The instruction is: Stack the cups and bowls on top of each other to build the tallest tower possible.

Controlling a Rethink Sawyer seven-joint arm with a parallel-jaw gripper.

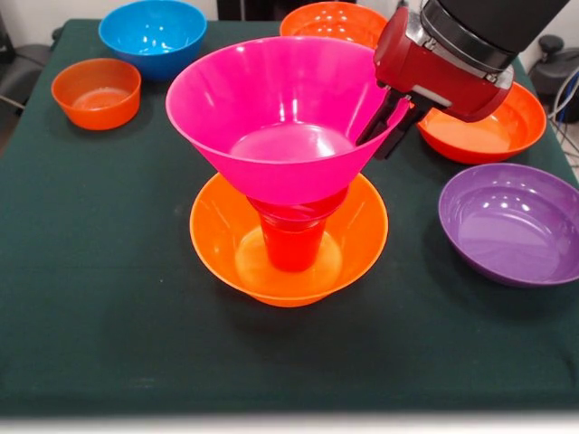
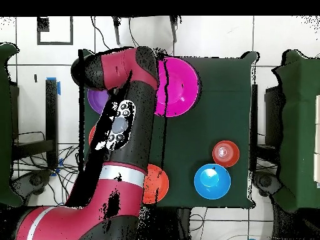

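The tower stands mid-table: a large yellow-orange flared bowl [image 1: 217, 237] is its base. An orange-red tumbler [image 1: 291, 242] stands upright in it, and a large pink flared bowl [image 1: 271, 104] sits on the tumbler. My gripper [image 1: 382, 134] is at the pink bowl's right rim, with one finger inside the bowl and one outside, closed narrowly on the rim. In the overhead view the pink bowl [image 2: 180, 84] shows beside my arm. The arm hides the gripper, and the pink bowl hides the rest of the tower there.
A blue bowl [image 1: 152, 34] and a squat small orange bowl [image 1: 96, 92] sit at the far left. An orange bowl [image 1: 333, 20] is at the far middle, and an orange-red bowl [image 1: 488, 131] is behind the gripper. A purple bowl [image 1: 511, 221] is at the right.
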